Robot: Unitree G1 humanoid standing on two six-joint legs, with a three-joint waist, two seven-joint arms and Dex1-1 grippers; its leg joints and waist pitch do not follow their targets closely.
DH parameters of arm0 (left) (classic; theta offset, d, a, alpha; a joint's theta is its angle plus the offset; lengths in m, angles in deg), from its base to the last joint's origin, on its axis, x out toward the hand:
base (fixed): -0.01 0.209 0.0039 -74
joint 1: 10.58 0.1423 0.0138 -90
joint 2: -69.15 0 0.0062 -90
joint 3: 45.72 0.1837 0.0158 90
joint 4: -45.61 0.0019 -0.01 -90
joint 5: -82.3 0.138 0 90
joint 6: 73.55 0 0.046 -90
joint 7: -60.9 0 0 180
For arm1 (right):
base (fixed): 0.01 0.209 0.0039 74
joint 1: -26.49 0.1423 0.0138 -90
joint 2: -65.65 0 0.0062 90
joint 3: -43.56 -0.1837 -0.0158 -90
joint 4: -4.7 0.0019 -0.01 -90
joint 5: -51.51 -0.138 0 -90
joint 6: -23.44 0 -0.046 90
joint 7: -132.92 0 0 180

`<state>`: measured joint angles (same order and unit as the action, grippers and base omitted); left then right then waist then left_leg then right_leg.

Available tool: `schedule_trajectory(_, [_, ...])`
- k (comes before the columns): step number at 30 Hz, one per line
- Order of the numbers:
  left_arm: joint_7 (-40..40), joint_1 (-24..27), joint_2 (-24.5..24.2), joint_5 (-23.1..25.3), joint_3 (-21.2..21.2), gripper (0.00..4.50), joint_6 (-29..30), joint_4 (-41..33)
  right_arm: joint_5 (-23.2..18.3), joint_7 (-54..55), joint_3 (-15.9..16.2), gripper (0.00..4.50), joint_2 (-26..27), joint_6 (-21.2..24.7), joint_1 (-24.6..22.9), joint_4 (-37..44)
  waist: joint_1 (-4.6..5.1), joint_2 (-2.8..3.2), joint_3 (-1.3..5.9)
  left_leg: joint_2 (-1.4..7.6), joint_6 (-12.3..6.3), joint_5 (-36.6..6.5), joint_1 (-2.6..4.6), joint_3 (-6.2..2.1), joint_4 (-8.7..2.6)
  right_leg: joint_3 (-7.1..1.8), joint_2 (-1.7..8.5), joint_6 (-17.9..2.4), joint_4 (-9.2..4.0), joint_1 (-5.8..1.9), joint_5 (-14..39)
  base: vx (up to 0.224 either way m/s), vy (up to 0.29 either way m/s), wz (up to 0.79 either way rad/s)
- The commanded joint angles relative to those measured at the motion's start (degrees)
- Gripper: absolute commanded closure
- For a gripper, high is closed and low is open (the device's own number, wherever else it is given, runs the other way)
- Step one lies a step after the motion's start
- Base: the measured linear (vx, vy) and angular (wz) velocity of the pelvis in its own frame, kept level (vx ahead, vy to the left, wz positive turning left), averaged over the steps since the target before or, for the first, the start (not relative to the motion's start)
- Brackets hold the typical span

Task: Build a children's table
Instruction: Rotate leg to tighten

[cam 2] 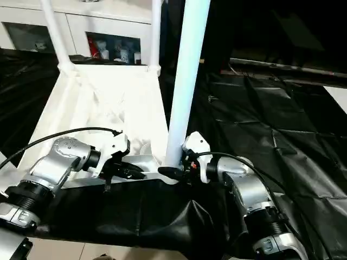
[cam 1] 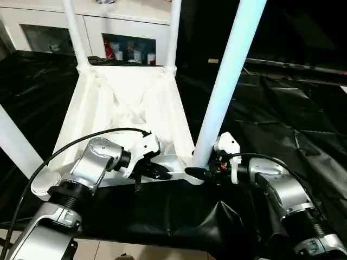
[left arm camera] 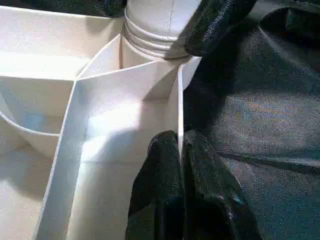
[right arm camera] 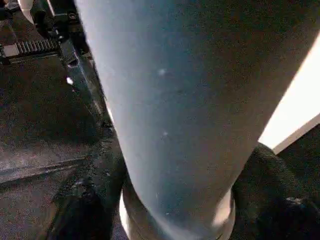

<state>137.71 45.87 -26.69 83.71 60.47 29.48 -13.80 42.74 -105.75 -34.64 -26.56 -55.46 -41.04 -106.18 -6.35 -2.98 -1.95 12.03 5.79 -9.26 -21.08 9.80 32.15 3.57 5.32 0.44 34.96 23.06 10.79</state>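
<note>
Right gripper (cam 1: 196,173): fingers either side of the near-right leg (cam 1: 227,81) at its base, seemingly touching it; whether gripped cannot be told. Left gripper (left arm camera: 180,150): clenched on the tabletop's near rim. Tabletop (cam 1: 92,108): white, ribbed underside up, lying on the black-draped work table (cam 1: 282,119). Far legs (cam 1: 173,32): upright in the far corner sockets.

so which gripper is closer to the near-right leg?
Right. The right gripper straddles the base of the near-right leg, a finger on either side. The left gripper pinches the tabletop rim beside that leg's socket.
</note>
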Motion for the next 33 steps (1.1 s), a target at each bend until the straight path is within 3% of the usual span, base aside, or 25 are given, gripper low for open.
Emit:
schedule_trajectory(1, [2.0, 0.41, 2.25, -3.08, 1.29, 4.5, 0.04, -2.03, 1.19, -0.64, 2.93, 1.75, 0.52, 0.64, 0.0, 0.27, 0.2, -0.19, 2.81, 1.12, -1.93, -13.42, 0.56, 0.34, -3.59, -2.22, 2.54, -10.69, -4.18, -2.56, 11.6, 0.0, 0.0, 0.0])
schedule_trajectory(6, [1.62, 0.73, 2.2, -2.91, 1.13, 4.5, -0.08, -2.07, 1.47, -0.6, 3.02, 1.96, 0.59, 0.33, -0.36, 0.17, 0.27, -0.61, 2.79, 1.1, -2.27, -12.85, 0.5, 0.39, -3.52, -2.18, 2.52, -10.56, -4.14, -2.6, 11.63, 0.0, 0.0, 0.0])
schedule_trajectory(11, [-2.96, 0.03, 3.75, -2.18, -0.2, 4.5, -0.89, -0.25, 0.92, 1.13, 2.01, 2.01, 1.82, 0.11, -1.08, -0.53, 0.22, -0.57, 2.79, 1.1, -2.38, -12.35, 0.45, 0.4, -3.47, -2.23, 2.58, -10.34, -4.13, -2.57, 11.89, 0.0, 0.0, 0.0])
schedule_trajectory(14, [-7.4, -1.15, 5.46, -0.91, -0.73, 4.5, -1.2, 2.16, 1.1, 4.64, 0.79, 2.01, 3.56, -0.33, -0.97, -2.25, 0.23, -0.64, 2.59, 1.01, -1.88, -14.06, 0.59, 0.43, -3.58, -2.22, 2.64, -9.52, -4.61, -2.32, 15.6, 0.0, 0.0, 0.0])
schedule_trajectory(17, [-16.45, -3.81, 8.91, 1.59, -1.45, 4.5, -0.34, 6.74, 2.67, 14.45, -1.53, 2.02, 7.49, -0.24, 0.42, -6.99, 0.51, -0.62, 2.4, 0.87, -0.32, -16.65, 0.6, 0.19, -3.84, -2.12, 2.81, -7.8, -5.26, -2.2, 21.91, 0.0, 0.0, 0.0])
schedule_trajectory(18, [-19.7, -4.87, 10.19, 2.19, -1.81, 4.5, 0.43, 8.3, 3.49, 19.11, -2.39, 2.02, 9.04, 0.36, 1.42, -9.17, 0.43, -0.25, 2.43, 0.87, 0.17, -17.76, 0.9, 0.06, -3.85, -2.09, 2.91, -6.99, -5.54, -2.0, 24.2, 0.0, 0.0, 0.0])
schedule_trajectory(19, [-23.77, -6.26, 12.06, 2.58, -2.47, 4.5, 1.38, 10.36, 4.04, 25.0, -3.78, 2.02, 11.1, 1.07, 2.78, -11.92, 0.69, -0.37, 2.29, 0.82, 0.27, -18.56, 0.99, 0.14, -3.85, -2.12, 2.82, -6.71, -5.79, -1.73, 25.36, 0.0, 0.0, 0.0])
schedule_trajectory(20, [-23.77, -6.26, 12.06, 2.58, -2.47, 4.5, 1.38, 10.36, 4.04, 25.0, -3.78, 2.03, 11.1, 1.07, 2.78, -11.92, 0.87, -0.22, 2.21, 0.73, 0.7, -19.11, 0.99, 0.06, -3.85, -2.12, 2.84, -6.49, -5.82, -1.6, 26.58, -0.057, -0.003, -0.01])
schedule_trajectory(21, [-30.29, -8.4, 15.23, 3.35, -3.16, 4.5, 2.65, 13.48, 4.25, 35.04, -6.68, 2.03, 14.62, 2.32, 5.26, -16.22, 1.27, -0.17, 2.33, 0.56, 1.27, -20.12, 0.99, -0.23, -3.83, -1.88, 2.94, -5.2, -6.17, -1.7, 30.35, 0.0, 0.0, 0.0])
schedule_trajectory(22, [-32.36, -9.05, 16.33, 3.68, -3.24, 4.5, 2.89, 14.41, 4.05, 38.66, -7.93, 2.04, 15.88, 2.8, 6.22, -17.65, 1.47, -0.1, 2.35, 0.6, 1.63, -20.84, 1.3, -0.35, -3.8, -1.84, 2.98, -4.96, -6.45, -1.31, 31.16, 0.0, 0.0, 0.0])
schedule_trajectory(24, [-34.99, -10.23, 19.37, 4.23, -2.73, 4.5, 3.1, 16.08, 4.14, 45.75, -9.71, 2.04, 18.82, 2.91, 8.64, -20.82, 1.7, -0.15, 2.45, 0.48, 1.45, -21.05, 1.05, -0.42, -3.85, -1.76, 2.79, -4.6, -6.48, -1.49, 30.35, 0.0, 0.0, 0.0])
schedule_trajectory(25, [-36.28, -10.79, 20.93, 4.63, -2.39, 4.5, 2.84, 16.88, 5.69, 48.31, -8.93, 2.04, 19.81, 3.01, 9.88, -22.24, 1.72, 0.16, 2.52, 0.47, 1.39, -21.05, 1.09, -0.42, -3.86, -1.78, 2.71, -4.58, -6.4, -1.44, 29.66, 0.0, 0.0, 0.0])
schedule_trajectory(29, [-36.62, -11.55, 22.22, 5.17, -1.98, 4.5, 1.5, 18.38, 7.07, 47.38, -7.69, 2.04, 21.07, 0.96, 10.94, -23.55, 1.55, 0.12, 2.69, 0.41, 0.34, -20.03, 0.69, -0.2, -3.89, -1.93, 2.47, -4.97, -6.15, -1.74, 24.21, 0.0, 0.0, 0.0])
schedule_trajectory(33, [-32.89, -11.51, 20.9, 4.47, -1.93, 4.5, -0.71, 18.27, 4.72, 42.39, -9.39, 1.82, 20.84, -1.47, 11.24, -23.28, 1.45, 0.02, 2.73, 0.5, -0.57, -19.63, 0.56, -0.13, -3.94, -1.9, 2.51, -5.84, -5.99, -1.93, 22.07, 0.0, 0.0, 0.0])
